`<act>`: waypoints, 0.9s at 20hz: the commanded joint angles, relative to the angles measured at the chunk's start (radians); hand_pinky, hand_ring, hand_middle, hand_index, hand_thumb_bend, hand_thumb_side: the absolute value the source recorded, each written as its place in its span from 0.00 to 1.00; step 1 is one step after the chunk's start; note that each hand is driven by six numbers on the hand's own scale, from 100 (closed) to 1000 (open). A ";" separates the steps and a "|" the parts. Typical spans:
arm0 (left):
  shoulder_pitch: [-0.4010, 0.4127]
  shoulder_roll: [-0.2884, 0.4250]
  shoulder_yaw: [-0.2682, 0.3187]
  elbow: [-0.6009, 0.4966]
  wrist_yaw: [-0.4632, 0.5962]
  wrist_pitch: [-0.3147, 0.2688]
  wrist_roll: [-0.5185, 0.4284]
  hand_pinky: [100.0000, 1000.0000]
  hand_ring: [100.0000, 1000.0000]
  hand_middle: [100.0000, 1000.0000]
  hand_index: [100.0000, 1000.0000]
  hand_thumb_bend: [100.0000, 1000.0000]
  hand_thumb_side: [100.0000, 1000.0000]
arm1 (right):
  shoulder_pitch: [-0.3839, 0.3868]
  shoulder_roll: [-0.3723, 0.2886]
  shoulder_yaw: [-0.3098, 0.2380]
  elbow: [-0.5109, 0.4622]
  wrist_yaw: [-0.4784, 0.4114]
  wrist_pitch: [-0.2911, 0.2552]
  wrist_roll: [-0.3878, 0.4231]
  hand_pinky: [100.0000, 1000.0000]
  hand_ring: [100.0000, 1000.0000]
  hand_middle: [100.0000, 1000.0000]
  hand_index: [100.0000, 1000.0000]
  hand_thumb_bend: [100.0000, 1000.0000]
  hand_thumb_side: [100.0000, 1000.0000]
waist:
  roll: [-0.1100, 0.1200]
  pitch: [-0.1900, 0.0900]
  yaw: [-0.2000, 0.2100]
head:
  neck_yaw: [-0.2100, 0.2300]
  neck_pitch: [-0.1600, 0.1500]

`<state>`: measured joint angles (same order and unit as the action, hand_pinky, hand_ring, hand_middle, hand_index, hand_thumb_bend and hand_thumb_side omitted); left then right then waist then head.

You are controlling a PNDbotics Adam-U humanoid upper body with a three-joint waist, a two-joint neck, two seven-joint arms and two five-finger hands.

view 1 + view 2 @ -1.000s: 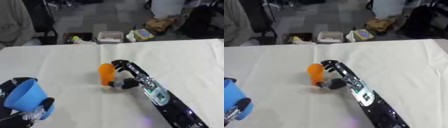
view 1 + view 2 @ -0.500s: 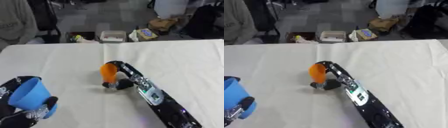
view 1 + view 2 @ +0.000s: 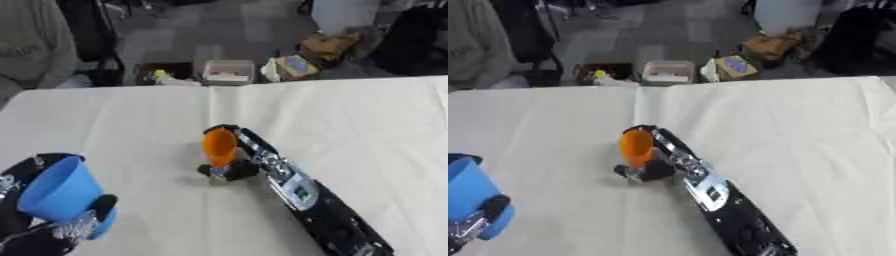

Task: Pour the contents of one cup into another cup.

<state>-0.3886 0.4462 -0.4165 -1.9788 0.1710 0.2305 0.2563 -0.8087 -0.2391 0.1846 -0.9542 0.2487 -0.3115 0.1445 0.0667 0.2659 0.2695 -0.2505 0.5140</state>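
Observation:
An orange cup (image 3: 219, 146) stands near the middle of the white table, its mouth tipped toward the camera. My right hand (image 3: 243, 161) is curled round it from the right, with the arm running in from the lower right. At the lower left, my left hand (image 3: 61, 226) holds a blue cup (image 3: 57, 190) above the table, tilted, fingers wrapped round its lower part. What is inside either cup cannot be made out.
The white tablecloth (image 3: 367, 130) covers the whole table. Beyond the far edge lie floor clutter, a clear box (image 3: 227, 72) and cartons (image 3: 297, 67). A seated person in grey (image 3: 35, 45) shows at the upper left, away from the cups.
The whole picture has shifted, so the head moved. The blue cup shows slightly higher and more tilted in my left hand. The orange cup stays in my right hand's grasp.

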 commanded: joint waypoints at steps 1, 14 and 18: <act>-0.015 0.006 0.001 -0.021 0.004 0.001 -0.003 0.58 0.23 0.29 0.65 0.20 0.00 | -0.016 0.009 -0.001 0.011 0.011 0.007 0.004 0.48 0.50 0.48 0.73 0.42 0.07 | 0.003 -0.011 0.004 | -0.007 -0.018; -0.016 0.005 0.000 -0.021 0.006 0.001 -0.002 0.58 0.23 0.29 0.65 0.19 0.00 | -0.015 0.019 -0.013 0.023 -0.011 0.017 -0.025 0.14 0.15 0.12 0.41 0.00 0.00 | 0.006 -0.006 0.001 | -0.011 -0.029; -0.016 0.015 0.007 -0.021 -0.002 -0.005 -0.003 0.57 0.23 0.29 0.65 0.19 0.00 | -0.015 0.002 -0.014 -0.027 -0.044 0.030 -0.037 0.12 0.11 0.09 0.39 0.00 0.00 | 0.002 -0.012 -0.005 | -0.009 -0.025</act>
<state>-0.3903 0.4455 -0.4217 -1.9788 0.1736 0.2317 0.2525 -0.8147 -0.2232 0.1726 -0.9576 0.2185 -0.2883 0.1120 0.0699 0.2713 0.2638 -0.2602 0.4984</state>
